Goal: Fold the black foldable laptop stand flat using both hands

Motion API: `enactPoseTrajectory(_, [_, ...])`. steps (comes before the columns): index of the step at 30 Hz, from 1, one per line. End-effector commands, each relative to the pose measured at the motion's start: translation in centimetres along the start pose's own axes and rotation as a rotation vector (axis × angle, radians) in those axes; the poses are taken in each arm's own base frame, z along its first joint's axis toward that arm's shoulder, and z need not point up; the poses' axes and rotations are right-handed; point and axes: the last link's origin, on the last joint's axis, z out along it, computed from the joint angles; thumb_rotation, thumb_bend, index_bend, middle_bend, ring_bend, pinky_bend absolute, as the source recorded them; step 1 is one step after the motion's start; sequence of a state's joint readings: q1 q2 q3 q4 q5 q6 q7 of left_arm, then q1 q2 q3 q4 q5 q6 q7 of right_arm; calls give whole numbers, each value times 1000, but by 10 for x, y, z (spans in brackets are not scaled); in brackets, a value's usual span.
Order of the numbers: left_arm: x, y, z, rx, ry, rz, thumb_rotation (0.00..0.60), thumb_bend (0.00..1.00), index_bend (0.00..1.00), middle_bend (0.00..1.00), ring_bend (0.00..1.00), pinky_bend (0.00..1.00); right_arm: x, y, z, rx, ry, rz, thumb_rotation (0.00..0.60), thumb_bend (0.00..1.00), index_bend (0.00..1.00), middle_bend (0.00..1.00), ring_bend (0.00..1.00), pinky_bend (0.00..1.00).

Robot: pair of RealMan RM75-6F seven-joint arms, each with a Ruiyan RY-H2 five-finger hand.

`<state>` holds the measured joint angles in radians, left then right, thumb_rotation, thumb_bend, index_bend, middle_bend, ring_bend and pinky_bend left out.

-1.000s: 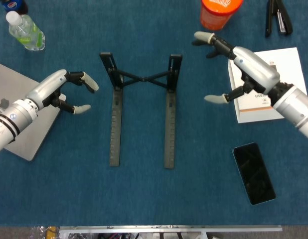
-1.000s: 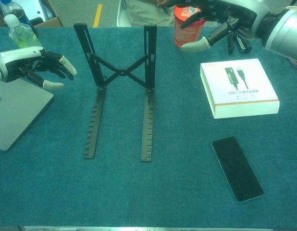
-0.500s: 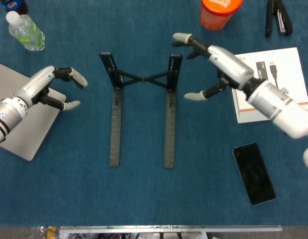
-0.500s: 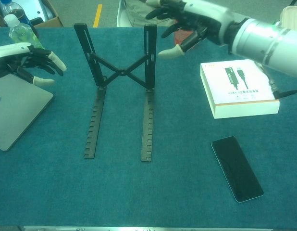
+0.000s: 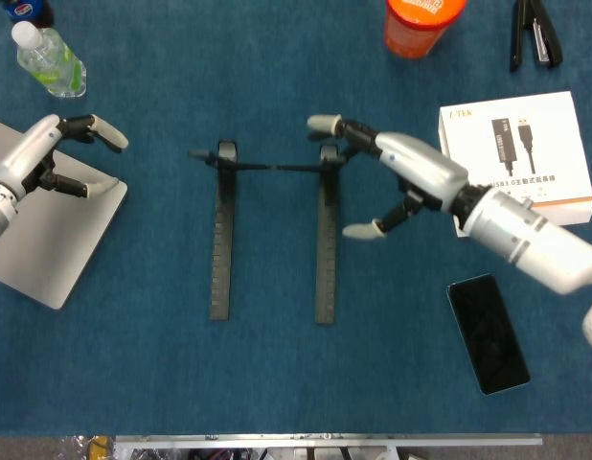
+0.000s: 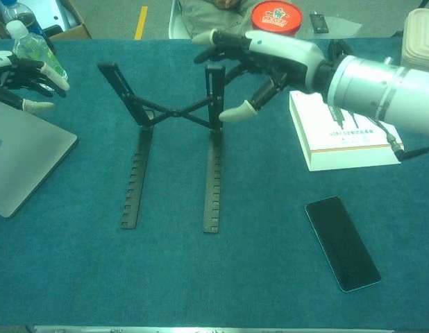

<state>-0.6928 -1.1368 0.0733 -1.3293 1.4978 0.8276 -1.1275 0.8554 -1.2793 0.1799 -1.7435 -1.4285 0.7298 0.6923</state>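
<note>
The right hand [image 5: 387,177] is reaching inward from the right with its fingers spread apart, while the left hand [image 5: 47,163] is hovering far left, fingers loosely apart.

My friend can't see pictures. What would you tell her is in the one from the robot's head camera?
Seen from above, a black laptop stand sits on a blue table, and the robot's right hand reaches over the stand's right upright with fingers spread. The left hand hovers open over a grey laptop. A phone, white box, orange cup and water bottle lie around.
</note>
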Motion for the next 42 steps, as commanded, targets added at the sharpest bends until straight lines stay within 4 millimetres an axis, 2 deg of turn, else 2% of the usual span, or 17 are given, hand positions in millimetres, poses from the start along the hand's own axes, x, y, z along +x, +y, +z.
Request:
enactPoseTrajectory(1, [2, 0, 0, -3, 8, -2, 600, 236, 362, 369, 188, 204, -11, 1, -10, -9, -45, -4, 600, 112, 0, 134, 40, 212])
enactPoseTrajectory(7, [4, 1, -2, -10, 13, -10, 600, 236, 359, 369, 188, 204, -27, 3, -24, -19, -114, -14, 600, 112, 0, 134, 40, 212])
enactPoseTrajectory(13, [4, 5, -6, -35, 15, -12, 600, 236, 357, 369, 188, 204, -21, 2, -32, 1, -84, -37, 600, 113, 0, 134, 40, 212])
enactPoseTrajectory(17, [3, 8, -10, -61, 19, 4, 600, 236, 354, 369, 188, 204, -15, 10, -36, -3, -51, -132, 600, 113, 0, 134, 39, 212])
enactPoseTrajectory(26, [-3, 8, -14, -111, 35, 291, 600, 236, 323, 351, 188, 204, -16, 19, -37, 24, 51, -538, 600, 112, 0, 134, 40, 212])
enactPoseTrajectory(31, [-13, 5, -13, -137, 45, 482, 600, 236, 238, 323, 186, 204, -26, 18, -30, 51, 96, -716, 600, 85, 0, 134, 40, 212])
enactPoseTrajectory(37, [-29, -1, -7, -177, 52, 683, 600, 236, 95, 181, 108, 201, -37, 18, -21, 70, 119, -850, 600, 74, 0, 134, 40, 212])
enactPoseTrajectory(42, [-46, -6, 0, -206, 24, 765, 600, 235, 56, 100, 38, 168, -49, 20, -17, 84, 137, -957, 600, 72, 0, 134, 38, 212])
